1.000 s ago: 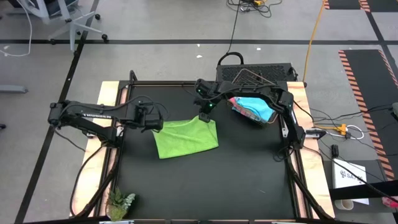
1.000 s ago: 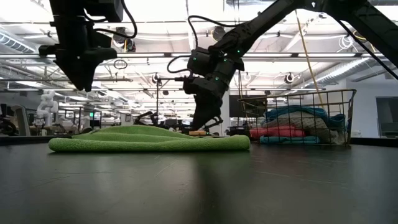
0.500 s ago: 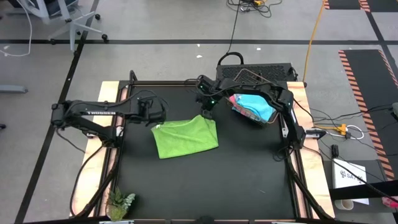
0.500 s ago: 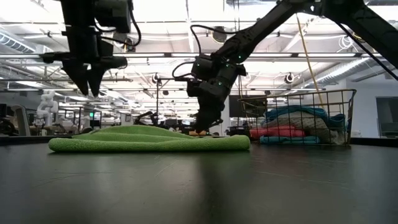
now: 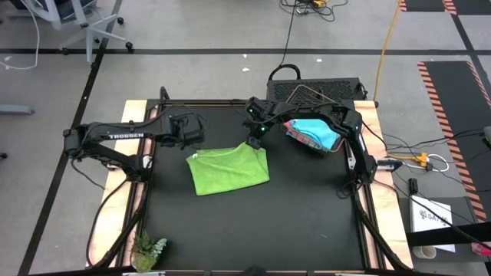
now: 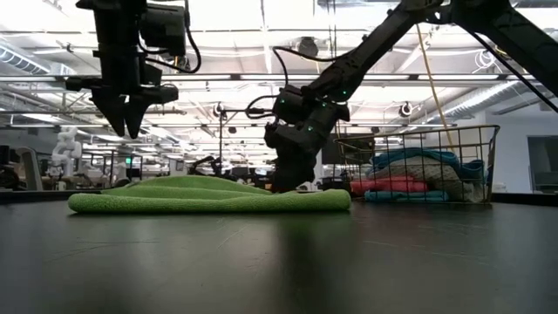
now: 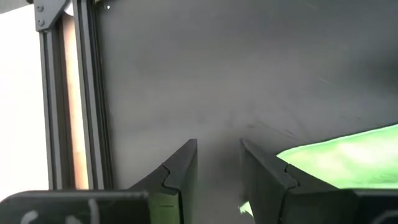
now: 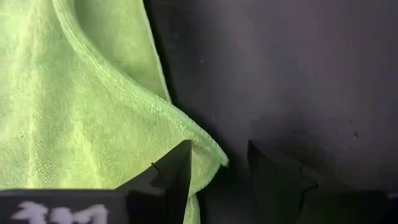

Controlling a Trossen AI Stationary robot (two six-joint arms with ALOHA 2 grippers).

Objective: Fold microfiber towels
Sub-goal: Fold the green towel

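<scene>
On the black tabletop point(image 5: 253, 222) lies 1 lime-green square microfiber towel point(image 5: 229, 169), folded over. The right gripper point(image 8: 219, 163) hangs open just above its far corner. The left gripper point(image 7: 219, 163), open and empty, hovers beside its left edge.

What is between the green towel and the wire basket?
The right gripper and its arm, over bare black table between the green towel and the wire basket, seen best from the high view.

Towel point(image 5: 229, 170) at bench point(image 5: 253, 222) centre | basket point(image 5: 316, 93) of towels point(image 5: 313, 134) at far right | plant point(image 5: 149, 250) at near left corner
</scene>
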